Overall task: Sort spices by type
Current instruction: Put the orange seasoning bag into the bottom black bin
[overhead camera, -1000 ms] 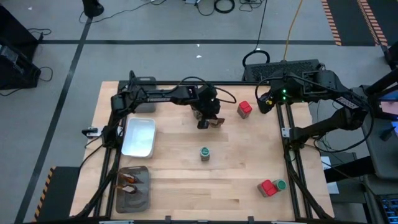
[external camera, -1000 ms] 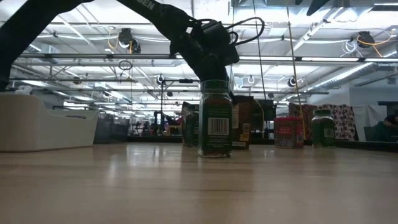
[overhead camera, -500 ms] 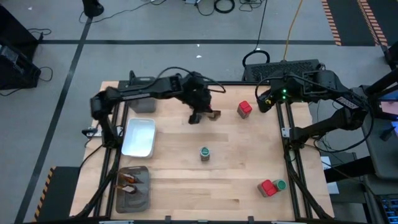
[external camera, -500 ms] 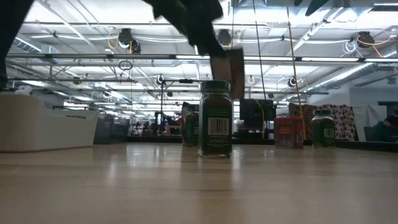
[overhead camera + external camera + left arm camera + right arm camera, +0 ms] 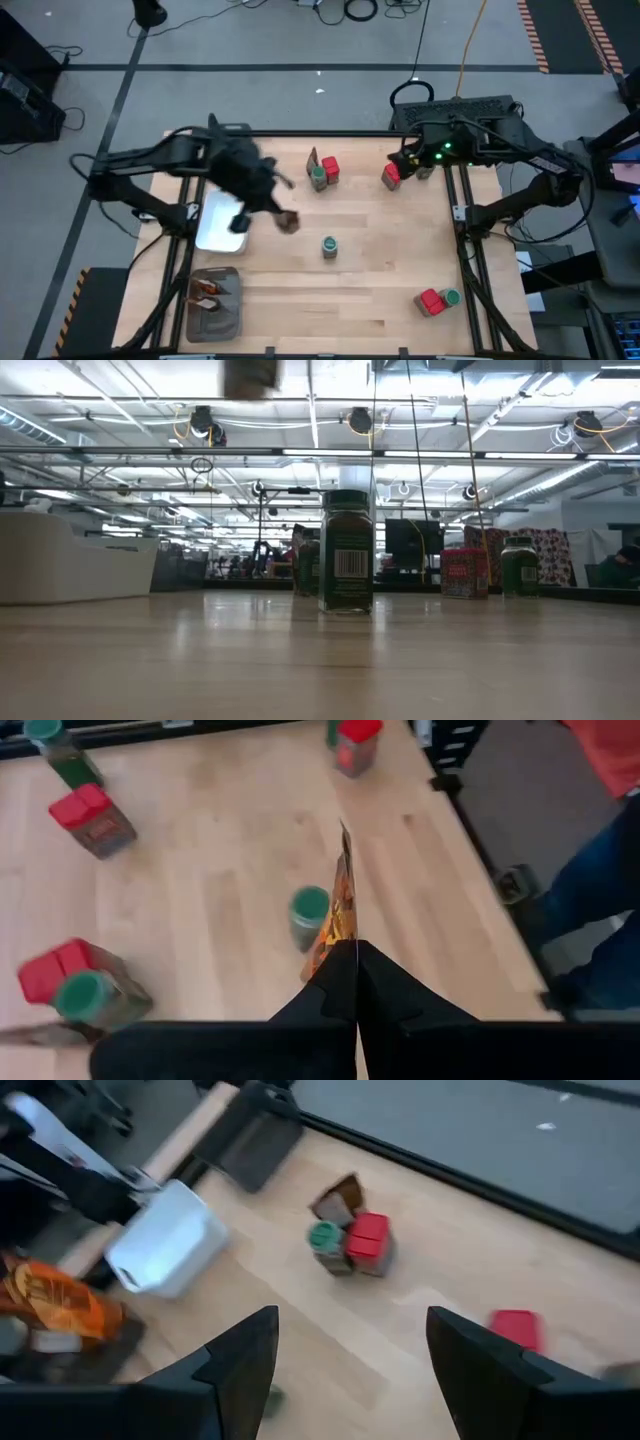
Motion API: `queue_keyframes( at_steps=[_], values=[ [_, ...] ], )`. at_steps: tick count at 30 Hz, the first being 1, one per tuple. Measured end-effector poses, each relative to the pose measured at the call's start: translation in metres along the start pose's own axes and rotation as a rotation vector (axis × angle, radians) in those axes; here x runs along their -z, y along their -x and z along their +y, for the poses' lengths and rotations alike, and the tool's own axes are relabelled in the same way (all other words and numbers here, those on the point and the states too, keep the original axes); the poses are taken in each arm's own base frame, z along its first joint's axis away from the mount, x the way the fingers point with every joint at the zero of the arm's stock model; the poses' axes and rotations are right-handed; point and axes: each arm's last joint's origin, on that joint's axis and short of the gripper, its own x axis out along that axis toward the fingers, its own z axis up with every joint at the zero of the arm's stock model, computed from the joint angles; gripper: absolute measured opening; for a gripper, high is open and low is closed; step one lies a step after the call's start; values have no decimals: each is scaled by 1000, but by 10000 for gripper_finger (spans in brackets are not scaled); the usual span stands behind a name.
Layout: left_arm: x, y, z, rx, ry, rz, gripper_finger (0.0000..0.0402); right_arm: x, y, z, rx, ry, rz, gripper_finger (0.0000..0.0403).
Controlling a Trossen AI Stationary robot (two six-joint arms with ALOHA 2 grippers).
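Pinching a sachet (image 5: 338, 915) edge-on between left fingers (image 5: 330, 982), raised above table.

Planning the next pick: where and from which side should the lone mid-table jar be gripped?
Probably from straight above, the tool closing across the jar just under its green lid. It stands upright and alone, with bare table on every side; being tall and narrow, a sideways push could tip it.

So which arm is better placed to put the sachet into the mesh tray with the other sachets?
The left. Its fingers already clamp the sachet, and it is near the mesh tray at the table's left. The right gripper is part open over the back right-centre of the table.
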Motion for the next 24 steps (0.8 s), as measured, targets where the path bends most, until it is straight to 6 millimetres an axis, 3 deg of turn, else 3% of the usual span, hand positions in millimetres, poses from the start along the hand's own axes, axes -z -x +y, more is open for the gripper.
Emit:
queue_keyframes(
  at_steps=[8,14,18,24],
  values=[
    [46,39,-52,67,62,-17,0,5,-39,46,-105,-64,-2,238],
    [79,52,-69,28,105,-21,0,18,-75,83,-193,-88,42,238],
    [88,37,-65,-109,218,-54,0,34,-96,97,-160,-127,100,238],
    [111,-11,-57,-314,471,18,0,56,-116,112,-111,-177,158,238]
  ],
)
